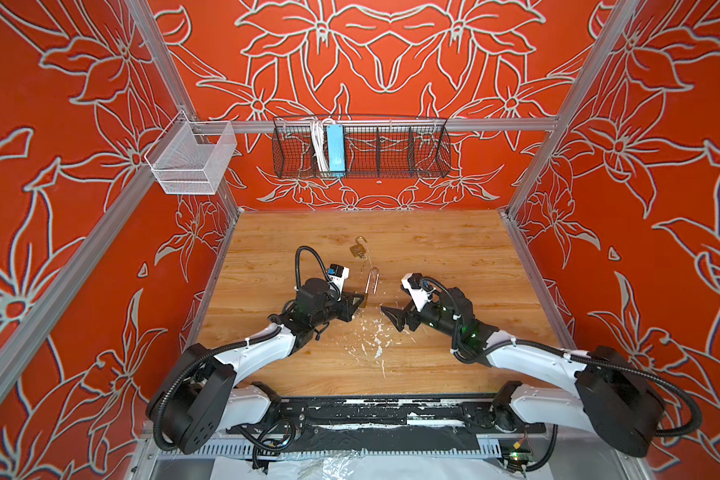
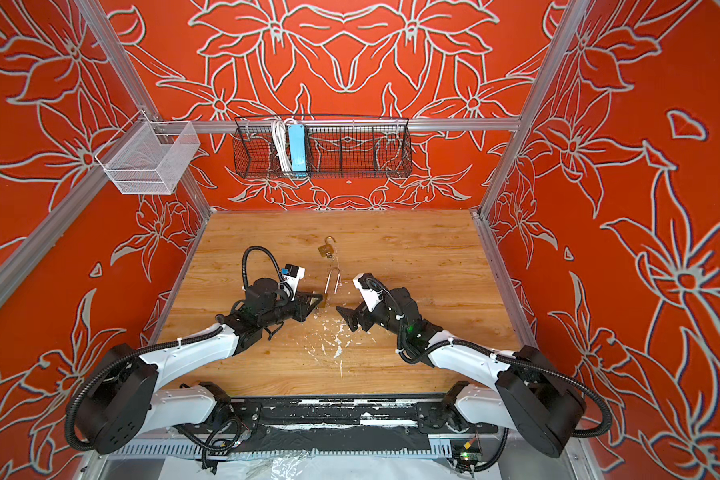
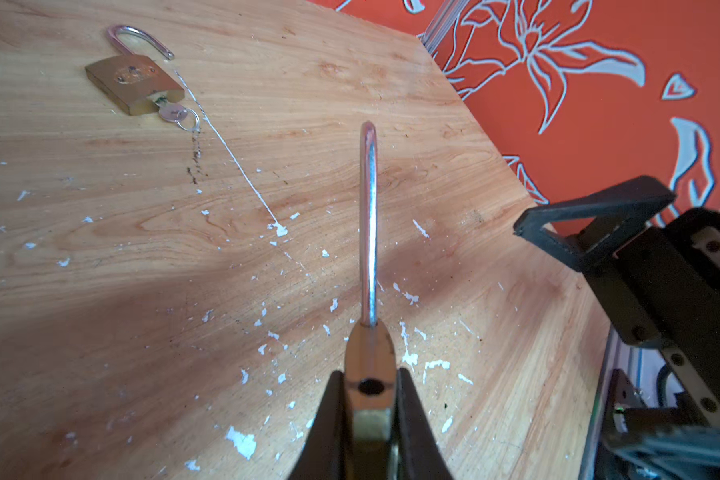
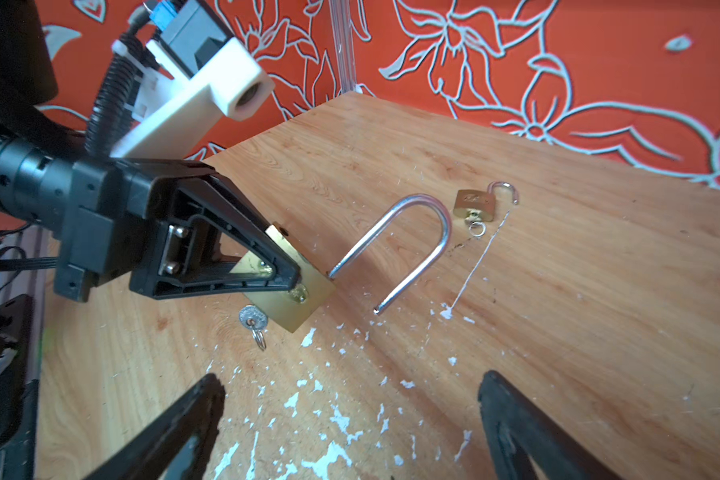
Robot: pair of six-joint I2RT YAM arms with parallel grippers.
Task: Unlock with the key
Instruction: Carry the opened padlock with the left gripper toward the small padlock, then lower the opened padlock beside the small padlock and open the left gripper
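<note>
Right wrist view: left gripper (image 4: 296, 286) clamped the long-shackle padlock (image 4: 304, 309) body, right gripper (image 4: 352, 380) gaped empty; that tip-only hold risked the lock pivoting loose.

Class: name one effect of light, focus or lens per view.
Both top views: colour fringes on the wall pattern near the edges; left wrist view: the large padlock blurs near the lens, shadow crosses the table; right wrist view: its shackle glints.
</note>
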